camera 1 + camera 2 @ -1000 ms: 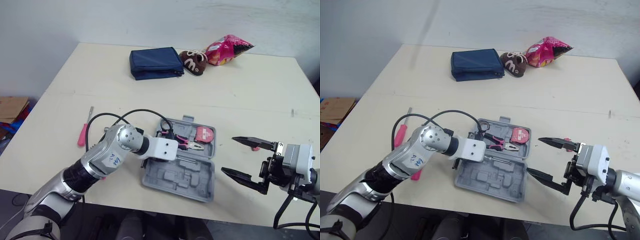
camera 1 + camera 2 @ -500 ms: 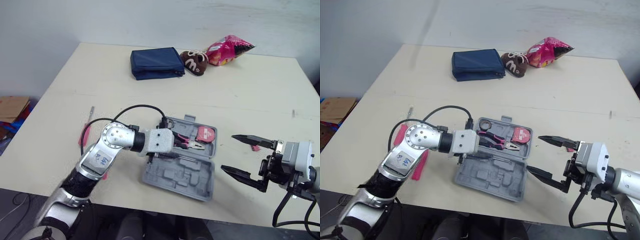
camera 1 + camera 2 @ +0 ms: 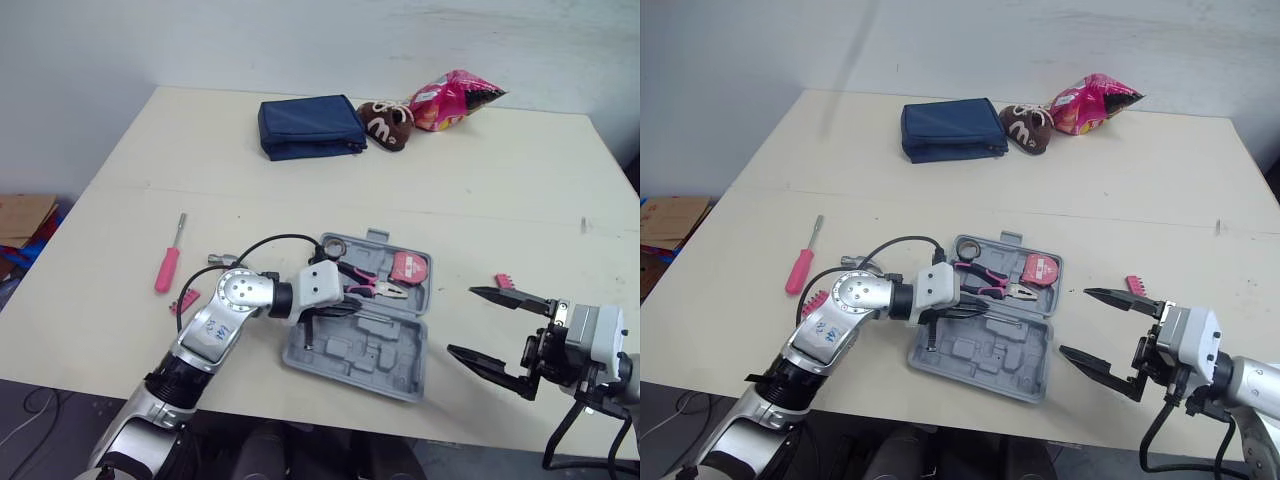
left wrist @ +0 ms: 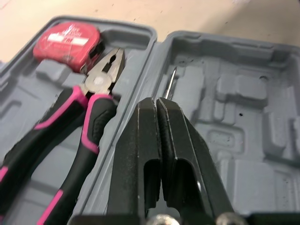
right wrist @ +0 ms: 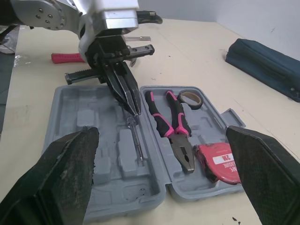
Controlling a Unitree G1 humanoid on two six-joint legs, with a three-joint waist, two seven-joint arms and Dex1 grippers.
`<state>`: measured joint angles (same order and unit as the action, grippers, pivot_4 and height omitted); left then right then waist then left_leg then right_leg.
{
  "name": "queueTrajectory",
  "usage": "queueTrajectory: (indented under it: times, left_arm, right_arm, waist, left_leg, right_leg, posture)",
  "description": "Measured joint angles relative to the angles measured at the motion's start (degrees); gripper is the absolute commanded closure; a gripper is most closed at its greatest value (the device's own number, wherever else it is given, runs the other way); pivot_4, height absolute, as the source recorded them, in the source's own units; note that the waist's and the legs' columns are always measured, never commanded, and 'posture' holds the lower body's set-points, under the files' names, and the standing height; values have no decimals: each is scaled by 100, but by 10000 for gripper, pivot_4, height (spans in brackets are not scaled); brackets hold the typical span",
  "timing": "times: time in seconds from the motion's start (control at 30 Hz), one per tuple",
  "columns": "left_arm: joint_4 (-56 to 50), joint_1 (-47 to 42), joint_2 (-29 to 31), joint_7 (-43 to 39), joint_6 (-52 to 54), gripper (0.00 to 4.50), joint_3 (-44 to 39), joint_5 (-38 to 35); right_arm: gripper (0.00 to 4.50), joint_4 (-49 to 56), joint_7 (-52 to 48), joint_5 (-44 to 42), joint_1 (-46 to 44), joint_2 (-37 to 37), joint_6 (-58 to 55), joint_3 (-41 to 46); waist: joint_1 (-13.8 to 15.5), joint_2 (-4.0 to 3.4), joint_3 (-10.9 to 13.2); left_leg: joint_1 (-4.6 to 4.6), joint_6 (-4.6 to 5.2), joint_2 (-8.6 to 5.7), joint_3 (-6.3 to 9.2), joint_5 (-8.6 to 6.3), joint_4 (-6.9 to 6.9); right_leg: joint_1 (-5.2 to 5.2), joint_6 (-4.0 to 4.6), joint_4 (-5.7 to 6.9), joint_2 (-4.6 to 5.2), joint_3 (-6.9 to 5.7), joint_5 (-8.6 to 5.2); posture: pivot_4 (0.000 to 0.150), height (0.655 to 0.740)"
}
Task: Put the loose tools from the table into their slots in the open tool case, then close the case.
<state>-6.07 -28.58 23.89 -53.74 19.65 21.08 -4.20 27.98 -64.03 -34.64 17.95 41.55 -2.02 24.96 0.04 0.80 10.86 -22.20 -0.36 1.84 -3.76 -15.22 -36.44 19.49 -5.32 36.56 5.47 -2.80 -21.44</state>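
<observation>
Over the hinge of the open tool case [image 3: 400,362], the left gripper [image 4: 156,99] has shifted only slightly. Its fingers are pressed together, with the tips at the end of a thin metal driver [image 5: 136,140] lying in the empty half. I cannot tell if they pinch it. The right gripper [image 3: 461,320] has sunk a little, jaws wide apart and empty. Probably this tool is being seated; the pink screwdriver [image 3: 167,266] and the pink bit strip [image 3: 506,283] wait on the table [image 3: 480,180].
</observation>
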Motion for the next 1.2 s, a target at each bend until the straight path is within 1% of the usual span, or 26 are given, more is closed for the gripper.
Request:
queueTrajectory:
  times: [0.13,0.47,0.67,0.7,0.77,0.83,0.9,1.0,1.07,1.1,1.17,1.2]
  left_arm:
    - [26,0,110,-2,20,44499,118,155]
    - [85,-175,117,43,-20,44499,410,446]
    - [-7,-351,185,-7,663,44499,672,543]
    - [-7,-388,193,-22,789,44499,716,547]
    - [5,-433,205,-16,929,44499,824,620]
    - [38,-442,215,7,936,44499,912,689]
    - [57,-362,208,99,908,44499,913,689]
    - [229,-148,91,218,479,44499,640,567]
    - [418,161,-14,158,-187,44499,234,194]
    - [434,270,3,64,-474,44499,56,14]
    - [343,370,89,-172,-919,44499,-355,-397]
    - [219,425,174,-266,-1045,44499,-643,-632]
  right_arm:
    - [0,-149,-81,28,108,-56,169,2]
    - [0,-336,-148,70,174,-59,438,28]
    - [0,-338,-141,67,231,-59,461,40]
    - [0,-338,-140,67,246,-59,461,40]
    - [0,-338,-131,67,251,-59,461,40]
    - [0,-338,-110,67,238,-60,463,40]
    - [0,-338,-94,68,224,-60,466,40]
    - [0,-338,-58,68,209,-64,469,40]
    - [0,-339,-22,69,208,-65,468,44]
    - [0,-341,-6,70,231,-66,468,50]
    - [0,-342,0,68,249,-64,466,86]
    - [0,-347,-3,67,260,-59,466,160]
  waist:
    - [6,0,0]
    - [8,1,-5]
    - [1,21,-46]
    - [-5,22,-56]
    - [-14,20,-77]
    - [-17,12,-139]
    - [-23,9,-158]
    - [-23,-10,-188]
    - [-24,-44,-171]
    - [-15,-46,-138]
    - [0,-26,-119]
    - [3,-30,-115]
  left_leg:
    - [0,0,-1,0,0,0]
    - [12,0,-2,0,0,0]
    - [27,2,0,4,-2,4]
    - [40,5,1,4,-5,8]
    - [113,22,5,1,-35,39]
    - [119,23,16,2,-55,45]
    - [157,17,29,1,-72,49]
    - [170,14,37,-2,-80,49]
    - [172,17,40,-1,-77,45]
    - [156,17,41,2,-74,42]
    - [73,13,42,7,-60,34]
    - [65,-4,39,6,-45,29]
  right_leg:
    - [0,0,-1,2,0,0]
    - [-13,0,0,4,0,0]
    - [-33,0,-5,5,0,0]
    - [-47,1,-9,4,0,0]
    - [-118,3,-48,4,0,-2]
    - [-153,8,-67,0,-1,-5]
    - [-205,18,-86,-4,0,-10]
    - [-210,27,-90,-4,3,-15]
    - [-184,29,-80,-4,2,-15]
    - [-160,32,-70,-4,-1,-17]
    - [-84,31,-58,-9,-7,-14]
    - [-80,29,-59,-8,-9,-14]
  posture:
    - [1500,7400]
    - [1500,7400]
    - [1500,7400]
    - [1500,7400]
    - [1500,7400]
    - [1500,7400]
    - [1500,7400]
    - [1500,7400]
    - [1500,7400]
    - [1500,7400]
    - [1500,7400]
    - [1500,7400]
